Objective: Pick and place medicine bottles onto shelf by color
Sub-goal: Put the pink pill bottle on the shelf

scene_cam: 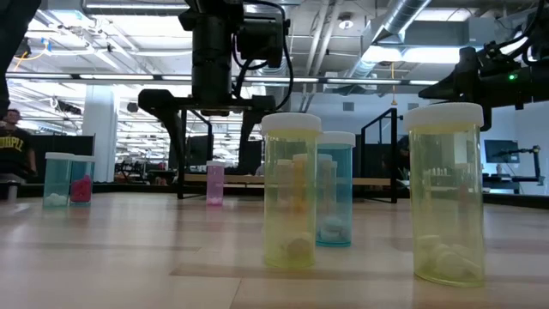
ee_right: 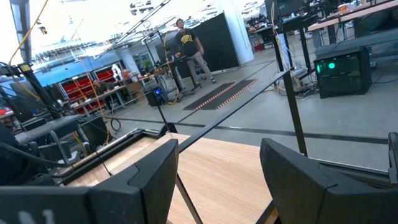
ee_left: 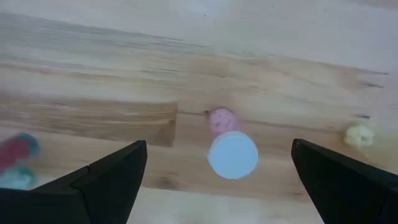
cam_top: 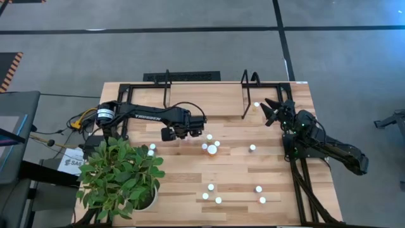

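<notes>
With the pink bottle [ee_left: 231, 146] standing alone on the counter [cam_top: 190, 183], centred under the left claw [cam_top: 188, 133], whose fingers are spread wide and empty, the risk is a fingertip clipping its cap and tipping it on descent. Room around it is clear. The right claw [cam_top: 273, 109] hovers released by the shelf [cam_top: 209, 95] end loop; a single bottle sits just beside.
</notes>
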Tool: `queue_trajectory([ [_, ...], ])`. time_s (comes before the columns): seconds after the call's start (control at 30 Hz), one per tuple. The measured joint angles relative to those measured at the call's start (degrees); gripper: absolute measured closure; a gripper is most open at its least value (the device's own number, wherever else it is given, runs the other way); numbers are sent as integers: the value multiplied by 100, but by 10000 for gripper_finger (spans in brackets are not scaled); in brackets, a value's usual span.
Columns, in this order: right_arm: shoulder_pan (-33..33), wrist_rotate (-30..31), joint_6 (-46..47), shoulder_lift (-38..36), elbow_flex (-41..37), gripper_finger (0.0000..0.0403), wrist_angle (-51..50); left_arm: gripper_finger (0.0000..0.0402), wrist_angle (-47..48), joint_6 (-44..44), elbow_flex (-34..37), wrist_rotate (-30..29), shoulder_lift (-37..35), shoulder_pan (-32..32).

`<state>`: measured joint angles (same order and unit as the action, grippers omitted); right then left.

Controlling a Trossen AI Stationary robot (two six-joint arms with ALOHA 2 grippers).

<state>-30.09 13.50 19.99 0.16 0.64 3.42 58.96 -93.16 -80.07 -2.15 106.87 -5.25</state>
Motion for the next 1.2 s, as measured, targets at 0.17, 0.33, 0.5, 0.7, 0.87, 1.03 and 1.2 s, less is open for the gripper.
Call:
queue_trajectory([
  [0.17, 0, 0, 2, -2, 0, 154, 0, 18, -148, 133, 0, -28, 4, -38],
  [0.33, 0, 0, 0, 0, 0, 154, 0, 37, -276, 232, 0, -118, 7, -38],
  [0.5, 0, 0, 1, 0, 0, 154, 2, 68, -299, 209, 0, -114, 7, -38],
  [0.7, 0, 0, 1, 0, 0, 154, 0, 108, -269, -145, 0, -106, 9, -38],
  [0.87, 0, 0, 0, -2, -1, 154, 2, 136, -271, -626, 0, -2, 10, -38],
  [1.03, 0, 0, 1, 0, 0, 154, 2, 156, -271, -1490, 0, 0, 11, -38],
  [1.2, 0, 0, 0, -1, 0, 154, 1, 173, -220, -1885, 8, 73, 11, -36],
])
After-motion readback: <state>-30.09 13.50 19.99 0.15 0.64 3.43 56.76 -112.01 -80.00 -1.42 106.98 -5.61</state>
